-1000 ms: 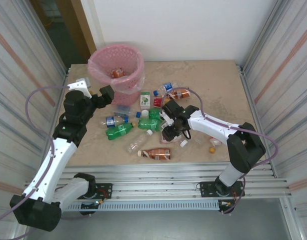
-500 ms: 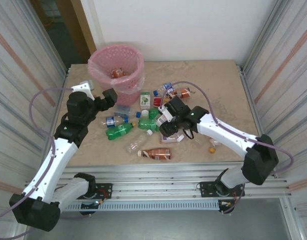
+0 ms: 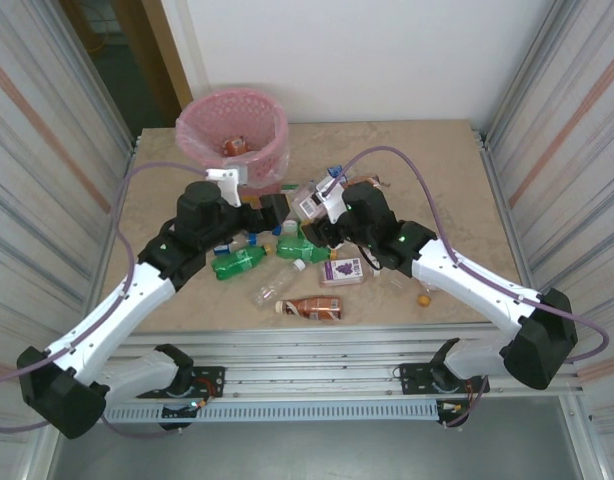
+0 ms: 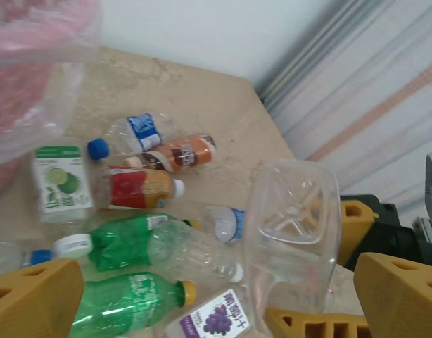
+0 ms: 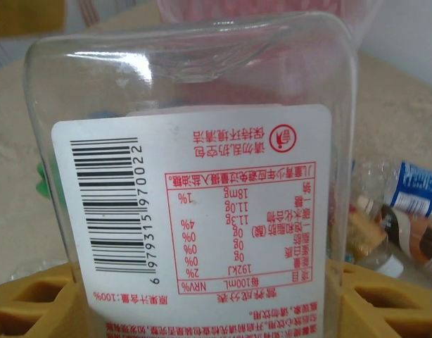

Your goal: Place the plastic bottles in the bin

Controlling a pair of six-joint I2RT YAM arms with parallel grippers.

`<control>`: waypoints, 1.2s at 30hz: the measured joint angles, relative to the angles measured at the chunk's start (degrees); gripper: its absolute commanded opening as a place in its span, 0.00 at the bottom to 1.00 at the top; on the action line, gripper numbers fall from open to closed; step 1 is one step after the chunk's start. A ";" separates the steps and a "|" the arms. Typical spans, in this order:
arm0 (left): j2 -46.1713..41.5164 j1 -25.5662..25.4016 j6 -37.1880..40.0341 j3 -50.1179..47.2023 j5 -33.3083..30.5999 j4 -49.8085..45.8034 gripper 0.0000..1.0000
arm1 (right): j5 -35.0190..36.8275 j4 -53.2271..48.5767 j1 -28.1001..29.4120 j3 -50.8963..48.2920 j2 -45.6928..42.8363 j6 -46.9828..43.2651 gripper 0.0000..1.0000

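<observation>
Your clear bottle (image 5: 195, 77): glossy transparent plastic, with a matt white label (image 5: 202, 211). Bin (image 3: 234, 125): pink plastic lattice. Green bottle (image 3: 237, 264): shiny, crinkled plastic. Table (image 3: 437, 170): matt, mottled beige. Walls (image 3: 562, 120): ribbed metal, dull sheen. Your right fingers (image 5: 26, 310): matt ochre plastic.

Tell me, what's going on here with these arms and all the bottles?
The right arm has its jaws closed on a clear bottle, held up above the pile. The left arm reaches toward the same spot with its jaws wide open. One brownish bottle lies in the pink bin; many other bottles lie scattered on the table.
</observation>
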 measured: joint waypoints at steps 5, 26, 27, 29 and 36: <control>2.54 -2.27 -0.42 1.09 2.19 3.30 0.94 | -1.27 3.87 0.37 0.00 0.00 -1.05 0.41; 7.56 -2.62 -1.84 1.88 6.51 10.14 0.21 | -3.82 6.71 1.81 0.76 0.81 -3.98 0.43; 7.56 -2.62 -1.68 1.88 6.49 10.12 0.19 | -3.80 6.73 1.81 0.76 0.85 -3.98 0.44; 7.56 -2.62 -1.42 1.88 6.49 10.12 0.17 | -3.80 6.73 1.81 0.76 0.90 -3.98 0.46; 7.56 -2.45 -0.37 1.99 6.51 10.05 0.00 | -3.65 6.84 1.81 0.76 0.90 -4.13 0.86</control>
